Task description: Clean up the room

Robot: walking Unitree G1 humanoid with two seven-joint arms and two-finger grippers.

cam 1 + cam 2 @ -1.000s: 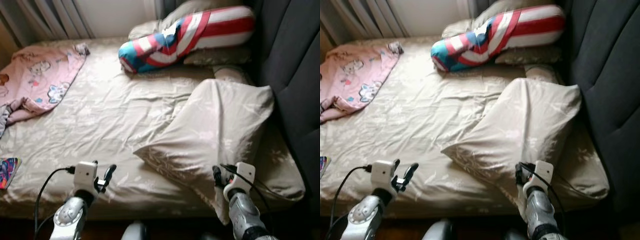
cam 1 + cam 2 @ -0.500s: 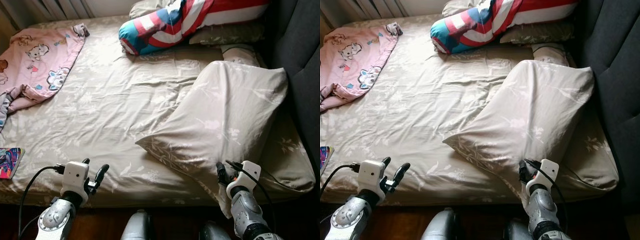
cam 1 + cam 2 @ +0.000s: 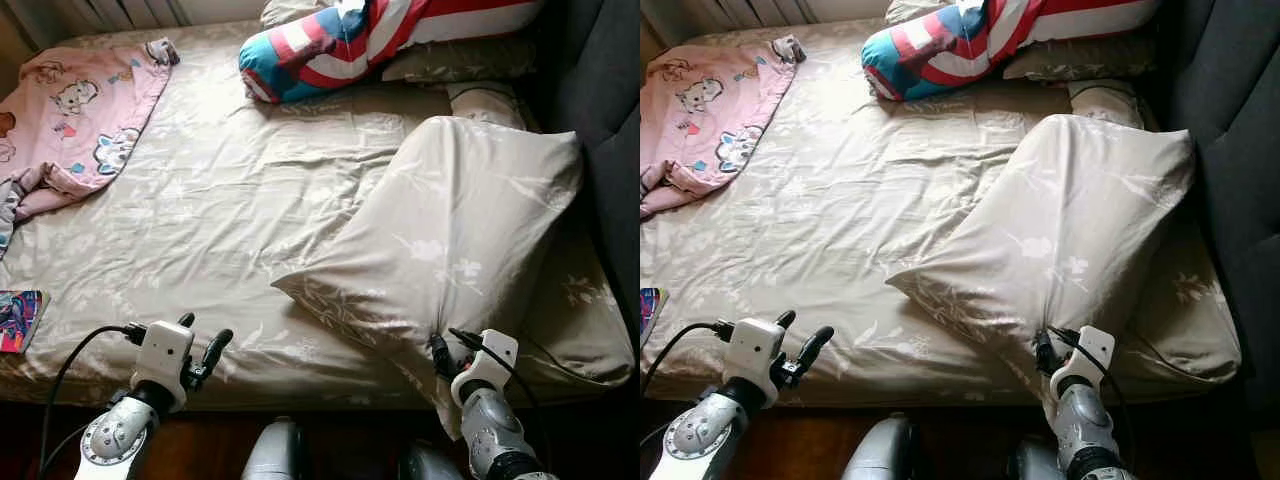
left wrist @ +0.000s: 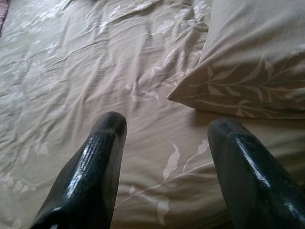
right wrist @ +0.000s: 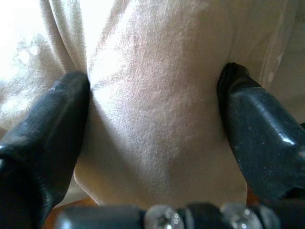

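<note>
So the bed (image 3: 200, 220) takes up most of the room here, covered in a rumpled beige leaf-print sheet, with a dark upholstered headboard (image 3: 610, 90) along the robot's right side. A big beige pillow (image 3: 450, 240) in matching fabric lies tilted on the right half, its low corner hanging at the near edge. The right claw (image 5: 152, 138) is right there at that corner, fingers spread wide with pillow fabric bunched between them, gripping the corner. The left claw (image 4: 164, 157) hovers over the near edge of the sheet, well left of the pillow, wide open and holding nothing. A red, white and blue striped bolster (image 3: 370, 40) lies at the far end, a pink cartoon blanket (image 3: 75, 120) sits crumpled on the far left, and a colourful book (image 3: 18, 320) rests at the left edge.
</note>
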